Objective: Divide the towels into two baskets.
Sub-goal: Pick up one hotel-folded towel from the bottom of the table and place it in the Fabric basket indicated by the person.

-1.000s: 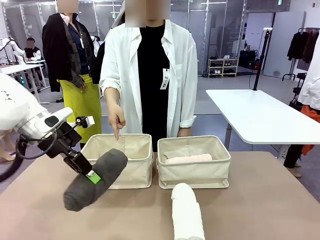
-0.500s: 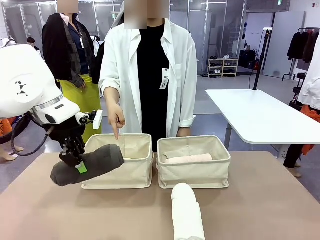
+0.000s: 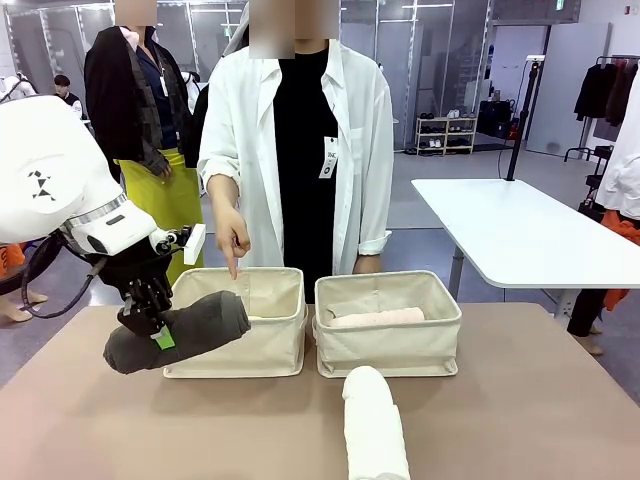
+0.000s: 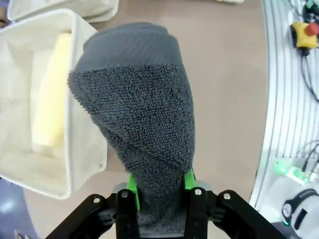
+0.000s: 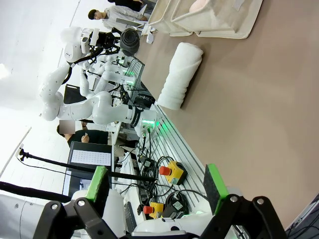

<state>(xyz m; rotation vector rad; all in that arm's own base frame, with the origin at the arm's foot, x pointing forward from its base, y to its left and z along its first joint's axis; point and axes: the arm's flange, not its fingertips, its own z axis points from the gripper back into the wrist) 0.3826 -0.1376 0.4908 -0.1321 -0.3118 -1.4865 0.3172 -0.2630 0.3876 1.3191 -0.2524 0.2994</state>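
While clenching the dark grey towel (image 3: 200,322) with the left hand (image 3: 160,335), holds it tilted off the surface (image 3: 520,420) at nine o'clock, far end by the near corner of the left basket (image 3: 250,350). Shows the right hand (image 5: 157,183) fully released. Finds the pale yellow towel (image 4: 50,99) inside that basket under a person's pointing forefinger (image 3: 232,265), pale pink towel (image 3: 378,319) in the right basket (image 3: 390,350) at one o'clock, white towel (image 3: 372,430) lying at six o'clock.

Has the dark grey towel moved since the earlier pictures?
Yes. The dark grey towel, held by the left end effector, rose and leveled: its near end, earlier below the left basket base, now hangs beside its wall.
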